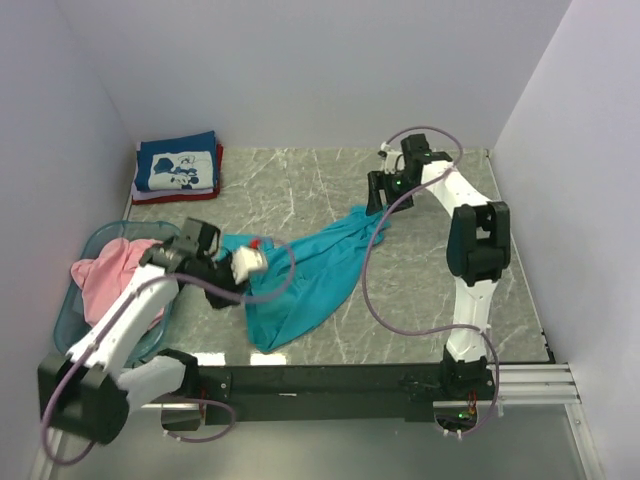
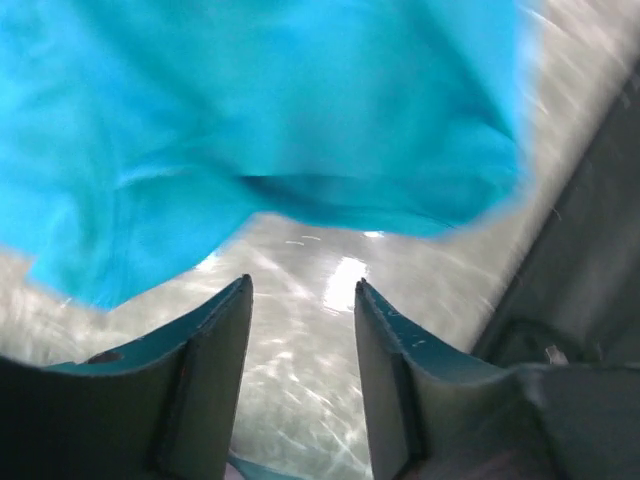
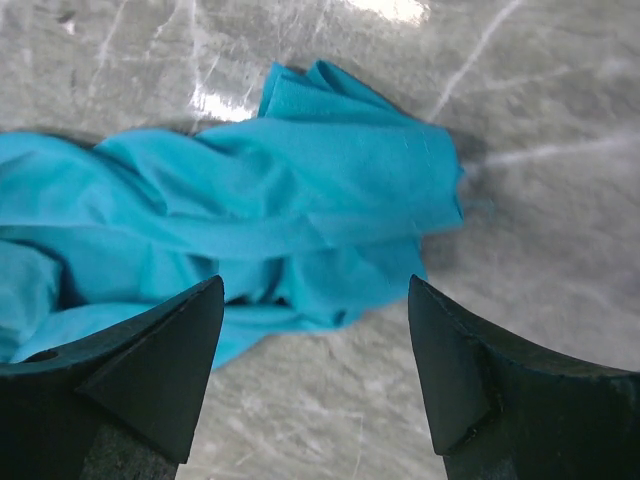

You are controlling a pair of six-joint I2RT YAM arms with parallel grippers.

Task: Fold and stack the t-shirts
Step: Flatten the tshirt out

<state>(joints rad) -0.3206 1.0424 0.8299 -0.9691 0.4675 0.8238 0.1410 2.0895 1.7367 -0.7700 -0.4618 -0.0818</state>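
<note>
**Teal shirt sprawled on the worktop, both claws empty**

White walls (image 1: 300, 70) close the grey marble worktop (image 1: 290, 185) on the top, left and right of the overhead frame. A black rail (image 1: 330, 380) carrying the arm bases runs along the bottom. The widest bare stretch is in the upper middle, between the folded pile and the right arm. There is more bare marble at lower right, around the right arm's upright link.

The teal t-shirt (image 1: 310, 270) lies crumpled in a long diagonal from lower centre up towards the right arm. Its bottom end comes close to the rail.

The left claw (image 2: 302, 285) is partly open. There is only bare marble between its fingers, and the teal cloth lies just beyond their tips without touching them. The right claw (image 3: 315, 290) stands wide open above the bunched upper end of the same shirt. It grips nothing, and from here I cannot tell whether its fingers brush the cloth.

At the left edge sits a translucent light-blue basket (image 1: 68, 318) holding the pink t-shirt (image 1: 110, 280), heaped and unfolded. The left arm reaches across the basket's near corner.

In the upper left corner, against the walls, the navy t-shirt (image 1: 178, 165) with white print lies folded on top of the red t-shirt (image 1: 219, 160). Only the red one's edges show.
</note>
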